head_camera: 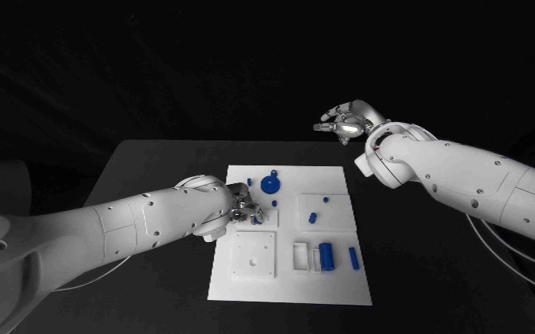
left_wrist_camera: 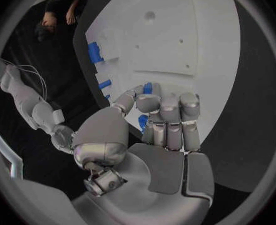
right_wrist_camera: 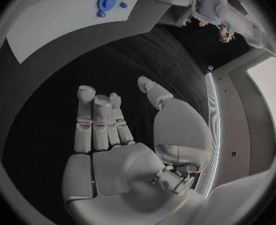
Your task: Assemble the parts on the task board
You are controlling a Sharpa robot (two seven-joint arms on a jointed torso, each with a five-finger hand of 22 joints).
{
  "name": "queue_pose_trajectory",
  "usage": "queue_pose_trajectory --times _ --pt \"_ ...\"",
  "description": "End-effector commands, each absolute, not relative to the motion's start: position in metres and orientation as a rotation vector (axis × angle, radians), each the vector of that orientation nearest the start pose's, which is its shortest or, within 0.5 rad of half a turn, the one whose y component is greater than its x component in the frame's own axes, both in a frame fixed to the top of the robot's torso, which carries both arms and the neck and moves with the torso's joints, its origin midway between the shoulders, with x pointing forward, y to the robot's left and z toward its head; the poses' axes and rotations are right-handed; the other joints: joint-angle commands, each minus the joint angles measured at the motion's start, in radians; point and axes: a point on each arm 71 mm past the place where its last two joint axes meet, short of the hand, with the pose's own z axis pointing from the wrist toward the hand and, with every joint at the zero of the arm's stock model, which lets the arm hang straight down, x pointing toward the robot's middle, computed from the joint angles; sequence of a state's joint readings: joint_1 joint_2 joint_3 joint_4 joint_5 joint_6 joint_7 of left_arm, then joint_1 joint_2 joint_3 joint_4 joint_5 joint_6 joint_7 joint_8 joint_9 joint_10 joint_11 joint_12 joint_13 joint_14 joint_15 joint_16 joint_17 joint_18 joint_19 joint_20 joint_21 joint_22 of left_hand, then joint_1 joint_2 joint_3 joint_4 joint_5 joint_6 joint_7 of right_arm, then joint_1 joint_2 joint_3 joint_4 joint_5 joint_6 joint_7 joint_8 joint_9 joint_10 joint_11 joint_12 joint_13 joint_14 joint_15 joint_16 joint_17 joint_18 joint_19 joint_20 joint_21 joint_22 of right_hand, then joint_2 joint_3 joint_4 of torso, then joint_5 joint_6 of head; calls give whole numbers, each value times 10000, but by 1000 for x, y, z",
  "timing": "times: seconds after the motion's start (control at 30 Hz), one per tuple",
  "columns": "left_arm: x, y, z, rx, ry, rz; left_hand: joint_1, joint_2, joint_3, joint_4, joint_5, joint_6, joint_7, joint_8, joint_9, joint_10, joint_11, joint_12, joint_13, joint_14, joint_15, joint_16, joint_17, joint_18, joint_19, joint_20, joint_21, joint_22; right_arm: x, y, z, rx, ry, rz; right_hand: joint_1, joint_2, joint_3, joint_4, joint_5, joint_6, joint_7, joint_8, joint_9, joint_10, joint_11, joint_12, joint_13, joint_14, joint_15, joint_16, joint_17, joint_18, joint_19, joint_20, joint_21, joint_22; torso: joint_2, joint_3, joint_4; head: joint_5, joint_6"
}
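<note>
Better to keep left hand [head_camera: 243, 212] pinching small blue part [left_wrist_camera: 148, 88] steady above task board [head_camera: 335, 291], right hand [head_camera: 348, 124] spread empty far right

**Layout of board, parts and hands**

The task board [head_camera: 292, 287] lies at the centre of the table [head_camera: 156, 164]. On it, the round disc part [head_camera: 271, 186] sits toward twelve o'clock, with a small peg [head_camera: 325, 197] at about two o'clock from centre. The bar-shaped part [head_camera: 325, 257] lies at about five o'clock, a slimmer part [head_camera: 353, 257] just beside it. The left hand [head_camera: 245, 210] rests over the board's ten o'clock side. The right hand [head_camera: 348, 123] is well beyond the board at one o'clock.
</note>
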State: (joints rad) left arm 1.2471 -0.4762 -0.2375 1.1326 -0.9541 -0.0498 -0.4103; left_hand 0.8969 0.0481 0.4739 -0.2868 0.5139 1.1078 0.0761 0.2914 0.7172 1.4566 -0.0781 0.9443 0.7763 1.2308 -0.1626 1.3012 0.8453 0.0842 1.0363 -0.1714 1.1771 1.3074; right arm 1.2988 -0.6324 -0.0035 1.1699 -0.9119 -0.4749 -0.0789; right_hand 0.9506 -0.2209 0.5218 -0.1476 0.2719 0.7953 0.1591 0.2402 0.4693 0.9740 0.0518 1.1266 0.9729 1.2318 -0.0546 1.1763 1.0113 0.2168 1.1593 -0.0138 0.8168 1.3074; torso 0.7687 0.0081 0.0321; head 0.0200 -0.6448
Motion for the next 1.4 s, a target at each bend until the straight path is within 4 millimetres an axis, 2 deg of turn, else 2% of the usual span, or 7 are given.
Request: queue_pose_trajectory --times 0.03,0.7,1.4 --pt "523 143 -276 -2254 22821 -4174 240 121 103 -59 72 785 -713 29 19 -393 -299 67 -17 347 -466 32 -14 240 -69 -967 65 192 571 -212 -138 4692 15085 7561 -25 76 -67 3 66 1 68 38 -3 89 -3 43 -12 5 -47 -18 -11 450 9 -40 -51 149 -4 -1 6 -3 10" --pt "524 154 -272 -2723 22050 -4159 220 132 94 -54 152 803 -722 40 44 -397 -308 97 -36 357 -475 64 -19 242 -69 -964 93 184 571 -213 -141 4732 15111 7526 -27 82 -79 -3 74 -2 68 37 -5 88 -3 57 -34 6 -47 -15 -14 450 15 -43 -55 150 -1 -8 13 -23 -8" --pt "527 150 -272 -2741 22050 -4182 172 151 76 -45 181 806 -726 40 56 -398 -313 124 -48 364 -484 85 -24 244 -60 -963 112 176 571 -213 -141 4737 15126 7526 -27 84 -87 -10 81 -4 68 36 -6 85 -3 69 -53 5 -46 -13 -17 450 19 -46 -59 150 -2 -5 5 5 -34"
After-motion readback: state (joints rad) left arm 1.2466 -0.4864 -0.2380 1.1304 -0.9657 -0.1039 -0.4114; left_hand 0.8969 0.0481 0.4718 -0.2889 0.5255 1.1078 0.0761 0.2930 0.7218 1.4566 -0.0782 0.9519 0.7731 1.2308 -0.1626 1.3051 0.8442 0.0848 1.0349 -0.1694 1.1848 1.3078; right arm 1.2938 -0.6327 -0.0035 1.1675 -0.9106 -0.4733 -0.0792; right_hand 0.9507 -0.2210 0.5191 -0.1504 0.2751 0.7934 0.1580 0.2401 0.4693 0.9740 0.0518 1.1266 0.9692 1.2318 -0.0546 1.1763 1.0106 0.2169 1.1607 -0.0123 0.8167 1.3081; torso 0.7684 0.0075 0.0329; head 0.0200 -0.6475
